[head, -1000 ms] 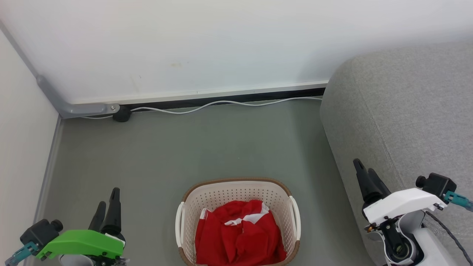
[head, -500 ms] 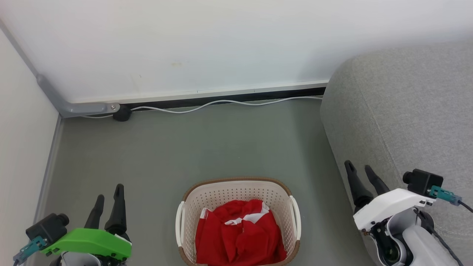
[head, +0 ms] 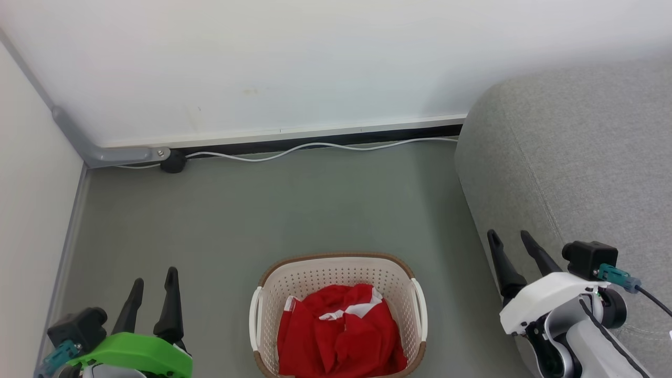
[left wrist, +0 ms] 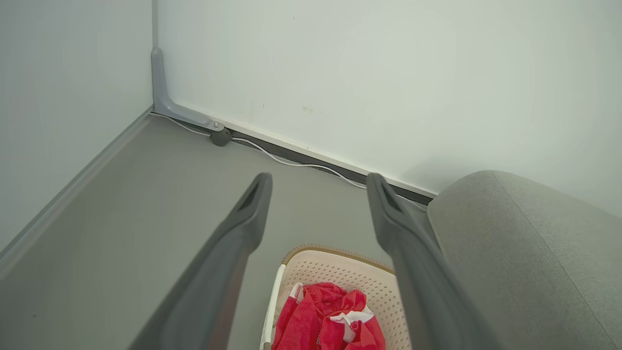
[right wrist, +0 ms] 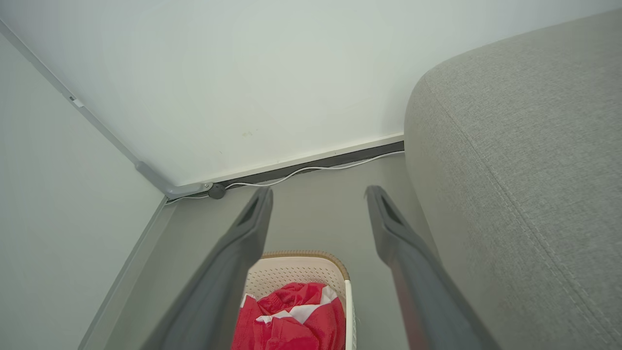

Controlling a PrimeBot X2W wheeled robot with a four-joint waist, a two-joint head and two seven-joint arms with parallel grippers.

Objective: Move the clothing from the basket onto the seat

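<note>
the basket (head: 336,257) stands on the grey floor (head: 262,210) and holds the clothing (head: 341,336), a crumpled red heap with a white panel near the top, all of it inside the rim. the left hand (head: 154,275) hangs to the basket's left, fingers spread and empty, apart from the clothing. the right hand (head: 507,233) is to the basket's right, also spread and empty, near the rounded side of the seat (head: 577,157).

Walls: two plain white walls (head: 315,63) meeting at a left corner.
Floor: smooth grey-green floor (head: 262,210).
Wall foot: white cable (head: 315,145), grey conduit (head: 121,156), black plug (head: 173,161).
</note>
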